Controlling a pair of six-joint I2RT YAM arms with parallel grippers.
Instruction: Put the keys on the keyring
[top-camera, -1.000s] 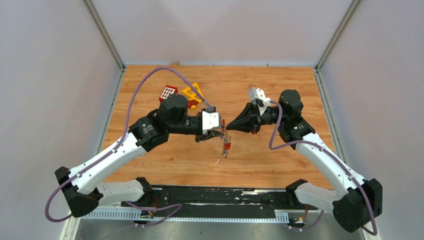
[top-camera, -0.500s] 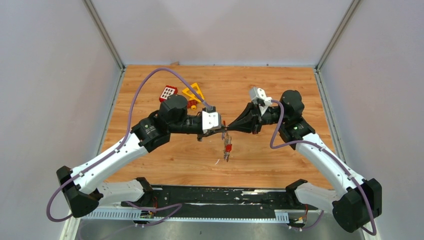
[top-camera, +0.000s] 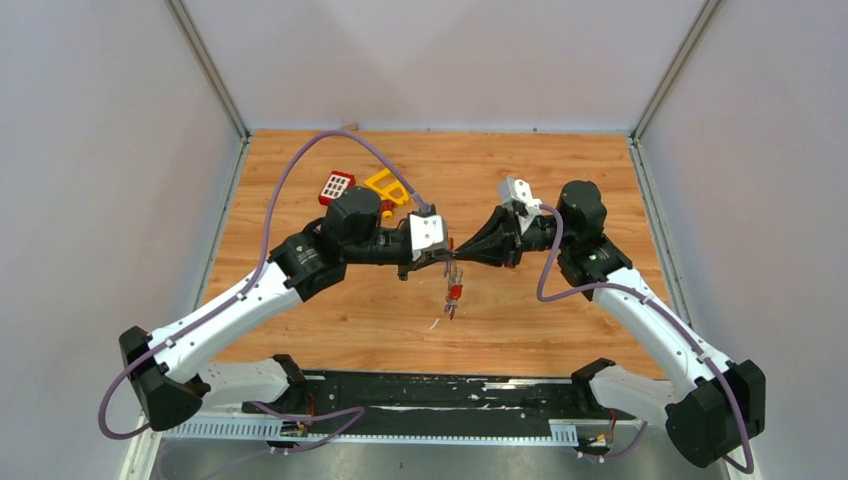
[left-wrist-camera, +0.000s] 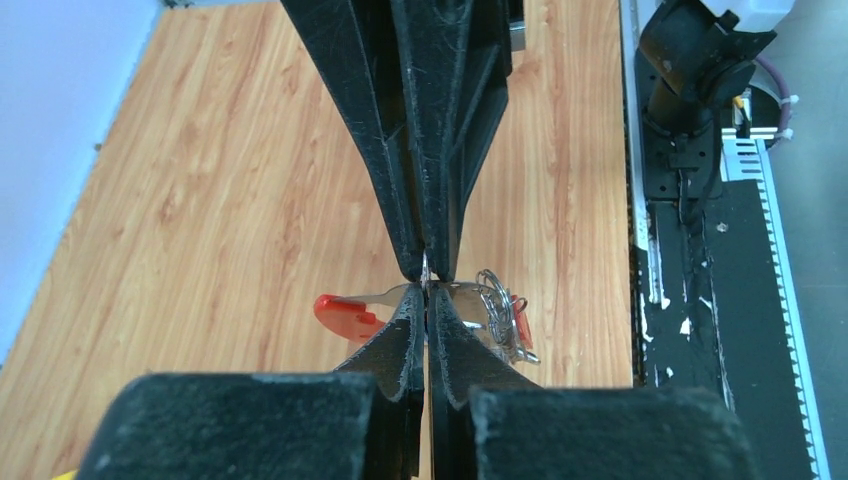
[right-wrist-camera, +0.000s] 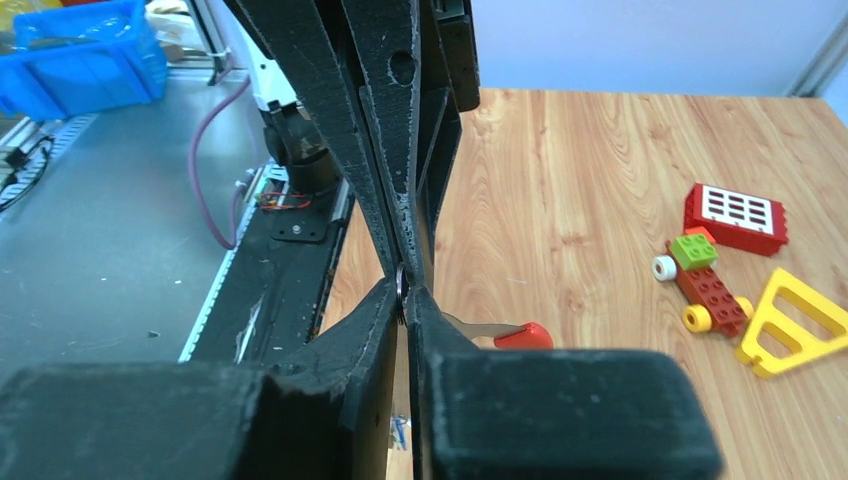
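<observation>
Left wrist, red key (left-wrist-camera: 340, 315) against tips of closed left end effector (left-wrist-camera: 427, 296)

- surface (top-camera: 520, 180): orange-brown wood grain, smooth, low sheen
- jaws: matt black plastic, scuffed and scratched pale
- key (left-wrist-camera: 345, 312): glossy red plastic head, thin bright metal blade
- keyring (left-wrist-camera: 492, 300): shiny silver wire loops
- toy blocks (right-wrist-camera: 712, 288): smooth glossy plastic

Lab: enclosed robot test table (top-camera: 560, 170)
</observation>
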